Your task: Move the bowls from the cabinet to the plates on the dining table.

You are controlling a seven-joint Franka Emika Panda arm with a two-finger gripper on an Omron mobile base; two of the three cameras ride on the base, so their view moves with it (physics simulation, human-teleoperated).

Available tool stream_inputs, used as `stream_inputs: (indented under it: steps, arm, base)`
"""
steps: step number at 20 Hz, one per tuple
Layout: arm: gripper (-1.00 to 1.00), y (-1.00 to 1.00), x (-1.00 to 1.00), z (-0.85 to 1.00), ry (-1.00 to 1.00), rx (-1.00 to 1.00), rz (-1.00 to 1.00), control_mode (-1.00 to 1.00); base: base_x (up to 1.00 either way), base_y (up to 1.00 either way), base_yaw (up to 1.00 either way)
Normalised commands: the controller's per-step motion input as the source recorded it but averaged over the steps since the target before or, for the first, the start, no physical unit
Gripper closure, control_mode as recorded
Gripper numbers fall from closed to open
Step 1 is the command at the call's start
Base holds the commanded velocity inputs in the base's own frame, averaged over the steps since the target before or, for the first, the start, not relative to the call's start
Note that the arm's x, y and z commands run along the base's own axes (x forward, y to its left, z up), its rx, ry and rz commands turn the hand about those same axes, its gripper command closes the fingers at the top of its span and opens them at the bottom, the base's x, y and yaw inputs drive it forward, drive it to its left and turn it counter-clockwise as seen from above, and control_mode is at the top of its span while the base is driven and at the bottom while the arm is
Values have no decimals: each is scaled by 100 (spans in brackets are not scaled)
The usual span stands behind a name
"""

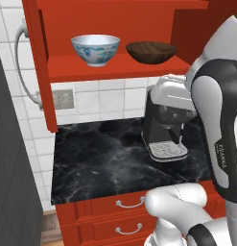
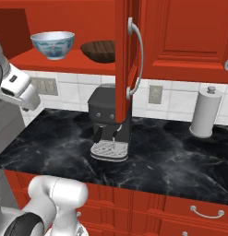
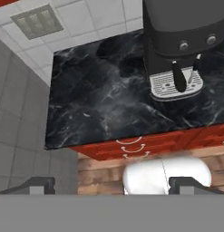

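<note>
Left base view, from left to right: blue-patterned bowl [image 1: 95, 49] and wooden bowl [image 1: 151, 52] sit side by side on the cabinet shelf [image 1: 110, 68]. Both look rigid; the white one seems breakable and slick, so grip its rim. Fingers [image 3: 111, 185] are spread, empty.

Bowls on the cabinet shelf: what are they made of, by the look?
The white bowl looks like glazed ceramic: glossy white with a blue pattern outside. The brown bowl looks like wood: dark, matte, with grain streaks. Both are rendered, so this is a guess.
</note>
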Motion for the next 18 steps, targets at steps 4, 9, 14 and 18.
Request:
stream_inputs:
  steps: [4,9,14,18]
  arm:
    - [-100,0,59,-3,0,0,-32,-100]
    - [-100,6,16,12,0,2,-23,-100]
    - [-100,5,13,38,-4,10,-15,-100]
    - [-100,6,20,31,-7,18,-13,-100]
  base:
    - [0,0,0]
    - [0,0,0]
    - [0,0,0]
    - [0,0,0]
